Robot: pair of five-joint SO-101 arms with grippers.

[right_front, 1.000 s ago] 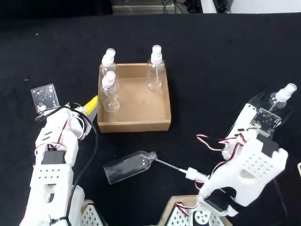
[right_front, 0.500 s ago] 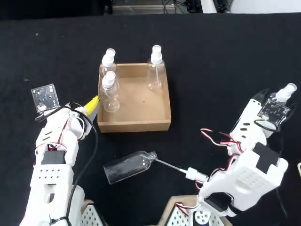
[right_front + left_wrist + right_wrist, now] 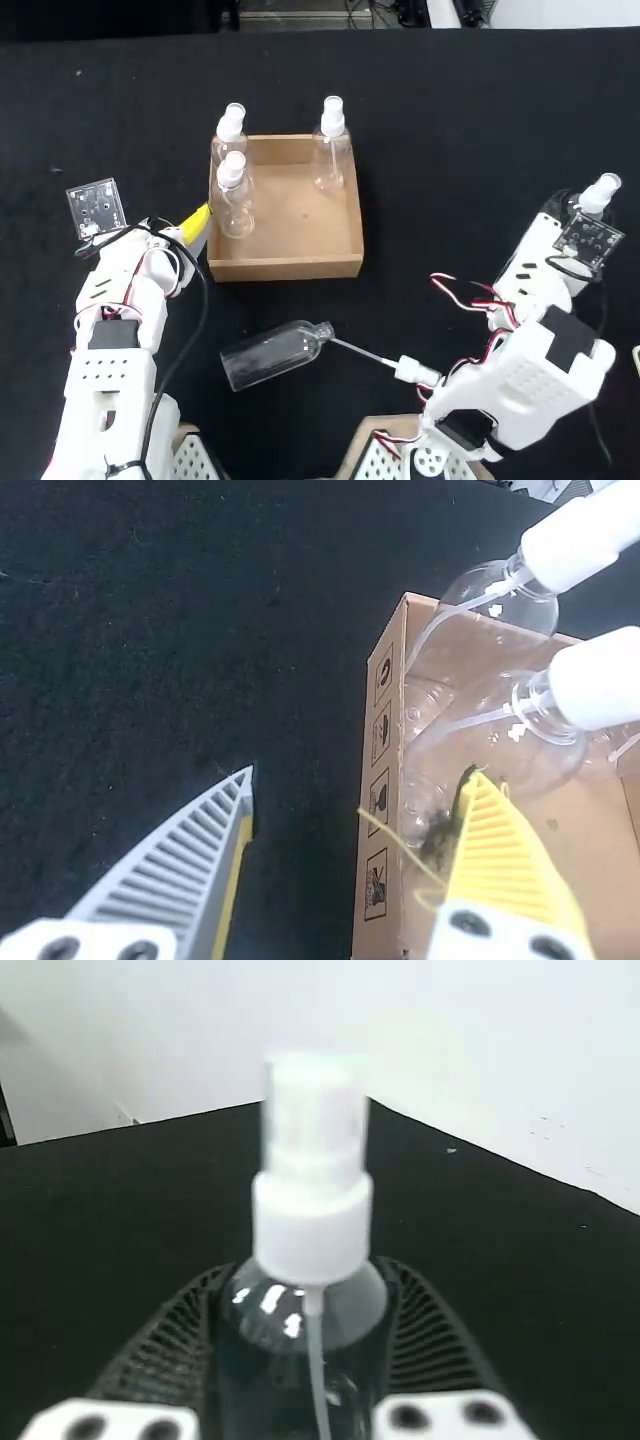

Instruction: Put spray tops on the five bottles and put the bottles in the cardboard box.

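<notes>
Well right of the box (image 3: pixel 285 266), the right jaws are clamped round a capped bottle (image 3: pixel 308 1290). Carried over low, it could clip the box wall or topple the three bottles (image 3: pixel 235 200) standing inside. The left jaws are apart beside the box. A fifth bottle (image 3: pixel 272 353) lies near it, spray top (image 3: pixel 412 370) not screwed on.
</notes>
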